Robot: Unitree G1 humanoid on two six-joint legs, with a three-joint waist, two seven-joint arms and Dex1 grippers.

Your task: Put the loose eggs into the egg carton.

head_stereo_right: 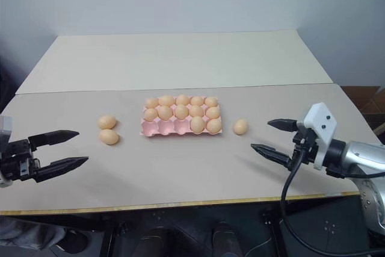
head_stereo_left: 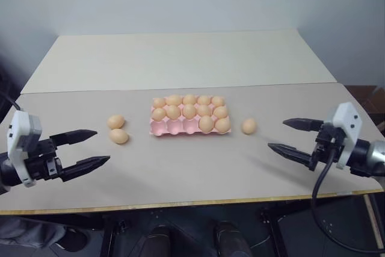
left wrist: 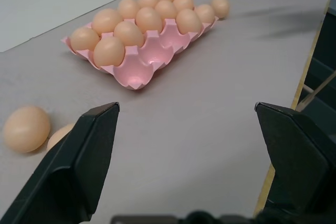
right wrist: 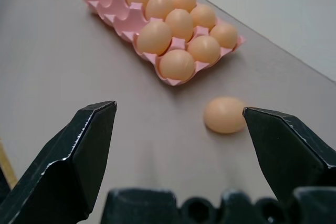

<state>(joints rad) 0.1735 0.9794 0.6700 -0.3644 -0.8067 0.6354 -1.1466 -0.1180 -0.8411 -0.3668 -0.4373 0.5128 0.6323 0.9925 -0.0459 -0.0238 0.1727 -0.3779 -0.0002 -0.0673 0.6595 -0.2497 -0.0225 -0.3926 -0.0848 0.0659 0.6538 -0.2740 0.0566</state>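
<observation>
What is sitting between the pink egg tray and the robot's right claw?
One loose egg lies on the table, between the egg carton and the open right gripper, touching neither. The head views show it.

We counted one egg carton [head_stereo_left: 161,127] on the worktop [head_stereo_left: 180,167], with twelve eggs seated in its fifteen cups and three cups of the near row bare. Three loose eggs lay outside it: two [head_stereo_left: 116,121] [head_stereo_left: 119,136] on its left and one [head_stereo_left: 249,126] on its right.
</observation>
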